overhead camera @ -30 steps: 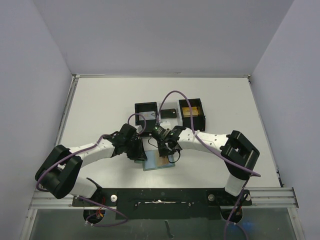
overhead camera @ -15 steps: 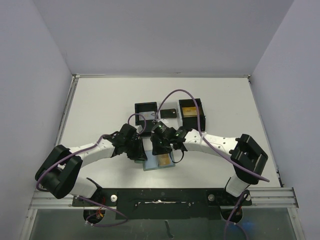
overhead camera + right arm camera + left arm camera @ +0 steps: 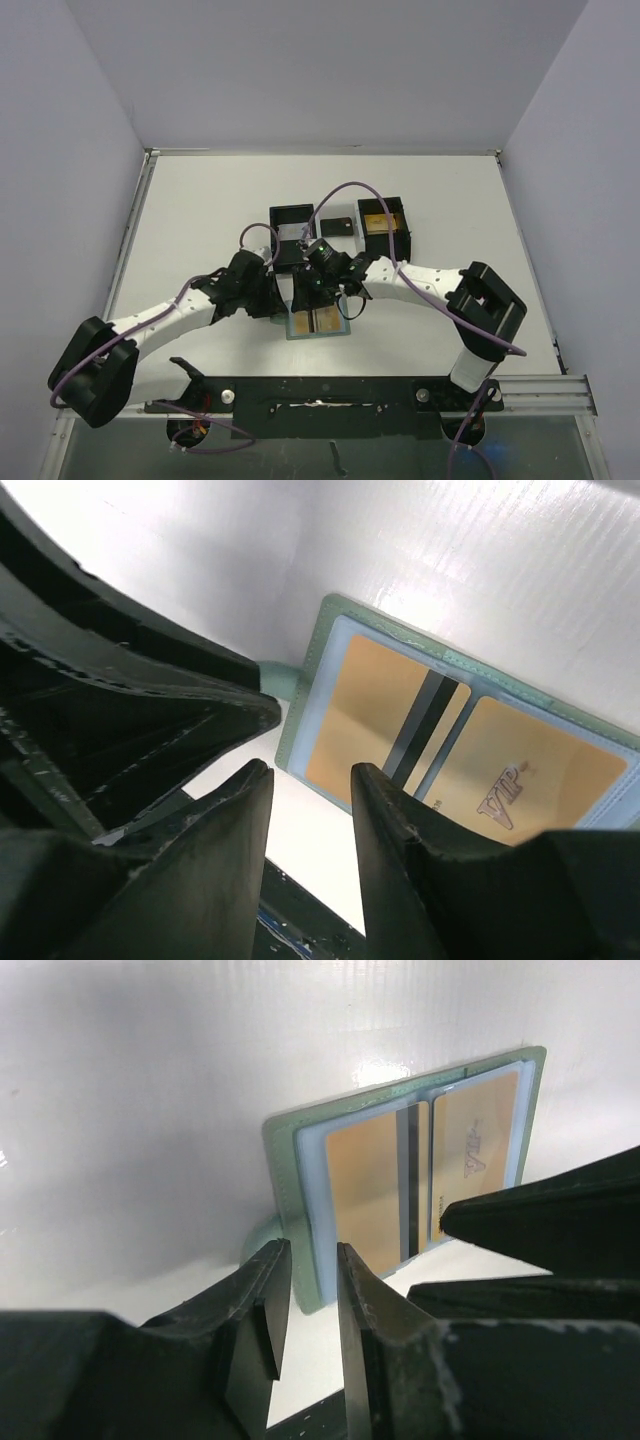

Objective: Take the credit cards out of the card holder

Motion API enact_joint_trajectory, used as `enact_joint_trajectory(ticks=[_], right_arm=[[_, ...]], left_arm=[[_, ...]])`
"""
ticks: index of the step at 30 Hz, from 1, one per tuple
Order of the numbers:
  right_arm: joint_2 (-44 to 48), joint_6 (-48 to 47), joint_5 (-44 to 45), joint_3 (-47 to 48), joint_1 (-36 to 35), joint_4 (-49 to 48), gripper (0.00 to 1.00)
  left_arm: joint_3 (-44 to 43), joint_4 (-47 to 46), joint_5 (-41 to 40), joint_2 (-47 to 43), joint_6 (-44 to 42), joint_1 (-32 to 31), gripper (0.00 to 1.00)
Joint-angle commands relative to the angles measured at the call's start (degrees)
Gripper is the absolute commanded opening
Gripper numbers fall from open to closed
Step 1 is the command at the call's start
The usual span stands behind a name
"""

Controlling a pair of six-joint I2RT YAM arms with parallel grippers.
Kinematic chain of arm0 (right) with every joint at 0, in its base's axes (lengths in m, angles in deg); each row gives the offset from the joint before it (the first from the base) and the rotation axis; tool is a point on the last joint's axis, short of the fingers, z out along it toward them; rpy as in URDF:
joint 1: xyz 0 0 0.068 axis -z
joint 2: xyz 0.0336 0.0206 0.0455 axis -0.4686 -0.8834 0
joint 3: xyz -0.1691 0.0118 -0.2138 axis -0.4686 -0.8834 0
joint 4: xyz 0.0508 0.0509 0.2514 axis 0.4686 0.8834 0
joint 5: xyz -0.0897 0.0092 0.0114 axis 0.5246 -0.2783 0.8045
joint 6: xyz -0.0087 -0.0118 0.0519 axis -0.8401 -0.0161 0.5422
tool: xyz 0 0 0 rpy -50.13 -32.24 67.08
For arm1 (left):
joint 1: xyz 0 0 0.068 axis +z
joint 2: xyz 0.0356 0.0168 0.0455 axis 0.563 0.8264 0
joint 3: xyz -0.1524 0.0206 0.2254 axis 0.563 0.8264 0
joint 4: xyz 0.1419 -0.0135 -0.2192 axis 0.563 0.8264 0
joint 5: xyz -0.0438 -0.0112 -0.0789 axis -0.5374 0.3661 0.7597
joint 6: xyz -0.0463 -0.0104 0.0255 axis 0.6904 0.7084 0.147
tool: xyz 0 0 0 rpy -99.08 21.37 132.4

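White tabletop (image 3: pixel 200 220), near edge: sage-green folding card holder (image 3: pixel 282 1175), lying open. Contents: two gold-orange plastic credit cards (image 3: pixel 370 1190), pocketed; likely light, stiff, slick, so pinch an exposed edge. Left gripper (image 3: pixel 310 1255), right gripper (image 3: pixel 312 775): narrowly parted, empty.

The right end effector (image 3: pixel 310 775) is hovering, fingers (image 3: pixel 215 860) apart, over the open card holder (image 3: pixel 315 670) showing two gold cards (image 3: pixel 365 710).
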Motion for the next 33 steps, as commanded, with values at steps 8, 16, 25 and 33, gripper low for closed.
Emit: enact_joint_trajectory(ticks=[8, 16, 25, 33], right_arm=[[9.50, 3.59, 6.06, -6.75, 1.86, -6.25, 0.47], [5.34, 5.95, 3.27, -9.06, 2.09, -8.37, 0.43], [2.62, 7.06, 1.03, -9.29, 3.57, -8.55, 0.41], [0.84, 7.94, -3.28, -11.24, 5.89, -11.29, 0.37]], left_arm=[[0.11, -3.95, -0.06, -10.82, 2.25, 0.14, 0.34], [-0.21, -11.42, 9.26, -4.89, 1.60, -0.69, 0.33], [-0.78, -7.62, 7.83, 2.18, 0.77, -1.02, 0.24], [-1.40, -5.12, 5.59, 6.05, -0.99, -1.17, 0.18]])
